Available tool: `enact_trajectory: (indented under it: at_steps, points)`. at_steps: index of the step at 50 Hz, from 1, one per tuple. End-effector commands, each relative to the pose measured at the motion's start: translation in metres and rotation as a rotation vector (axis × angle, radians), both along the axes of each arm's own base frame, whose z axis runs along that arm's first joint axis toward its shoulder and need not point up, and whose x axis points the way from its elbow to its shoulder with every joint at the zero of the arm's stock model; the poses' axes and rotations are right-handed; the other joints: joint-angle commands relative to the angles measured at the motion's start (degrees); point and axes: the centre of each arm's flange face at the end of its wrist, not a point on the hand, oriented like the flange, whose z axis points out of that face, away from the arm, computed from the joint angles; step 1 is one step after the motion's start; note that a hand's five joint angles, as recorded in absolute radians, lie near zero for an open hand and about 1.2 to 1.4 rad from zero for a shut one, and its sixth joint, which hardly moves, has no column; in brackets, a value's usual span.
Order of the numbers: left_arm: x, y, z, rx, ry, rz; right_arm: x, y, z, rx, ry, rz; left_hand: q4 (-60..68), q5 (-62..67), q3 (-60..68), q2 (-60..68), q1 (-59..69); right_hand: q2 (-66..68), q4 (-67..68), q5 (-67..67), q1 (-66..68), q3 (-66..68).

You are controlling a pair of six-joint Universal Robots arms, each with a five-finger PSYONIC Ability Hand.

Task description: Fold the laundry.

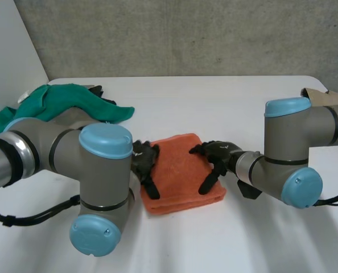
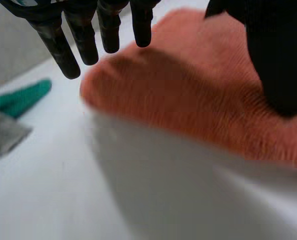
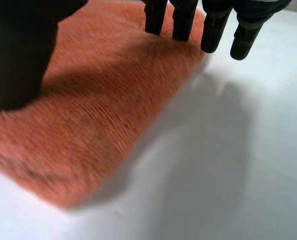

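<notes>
- We see a folded orange towel (image 1: 178, 170) lying flat in the middle of the white tabletop (image 1: 226, 102), between the two hands.
- The left hand (image 1: 145, 163) sits at the towel's left edge. In the left wrist view its fingers (image 2: 84, 45) are straight and spread just above that edge of the towel (image 2: 188, 100), with the thumb reaching over the cloth. They hold nothing.
- The right hand (image 1: 217, 156) is over the towel's right edge. In the right wrist view its fingers (image 3: 182, 22) are likewise straight, their tips at the far right corner of the towel (image 3: 98, 110), and the thumb lies over the cloth. The hand is relaxed and grips nothing.
- A crumpled green cloth (image 1: 72, 102) lies at the far left of the tabletop, well apart from the towel. The left wrist view shows a grey cloth (image 2: 3, 132) just beside the green cloth (image 2: 18, 97).
- A brown cloth (image 1: 322, 95) sits at the far right edge.
</notes>
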Motion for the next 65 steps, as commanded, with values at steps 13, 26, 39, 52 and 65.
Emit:
enact_trajectory:
  at_steps: [13, 26, 39, 52, 65]
  points:
    - [0.019, -0.018, 0.125, -0.152, 0.315, -0.153, 0.011, 0.065, 0.077, -0.63, 0.045, 0.122, -1.82, -2.85, -2.36, -1.94, -0.88, -1.49, -2.13, -2.27, -2.23, -1.84]
    - [0.013, 0.023, 0.157, 0.058, 0.403, -0.563, 0.003, 0.132, 0.014, -0.619, 0.091, 0.299, -1.82, -2.85, -2.36, -1.94, -0.88, -1.49, -2.13, -2.27, -2.23, -1.84]
    - [0.006, 0.041, 0.143, 0.03, 0.341, -0.624, 0.014, 0.11, -0.022, -0.626, 0.099, 0.281, -1.82, -2.85, -2.36, -1.94, -0.88, 3.55, 2.92, 2.77, 2.82, 3.2]
    - [0.004, 0.033, 0.144, -0.012, 0.381, -0.597, 0.023, 0.091, -0.029, -0.68, 0.081, 0.251, -1.82, -2.85, -2.36, -1.94, -0.88, 11.62, 10.99, 10.85, 10.89, 11.28]
    - [0.006, 0.027, 0.147, -0.001, 0.42, -0.57, 0.038, 0.077, -0.022, -0.723, 0.037, 0.248, -1.82, -2.85, -2.36, -1.94, -0.88, 41.52, 40.89, 40.74, 40.79, 41.17]
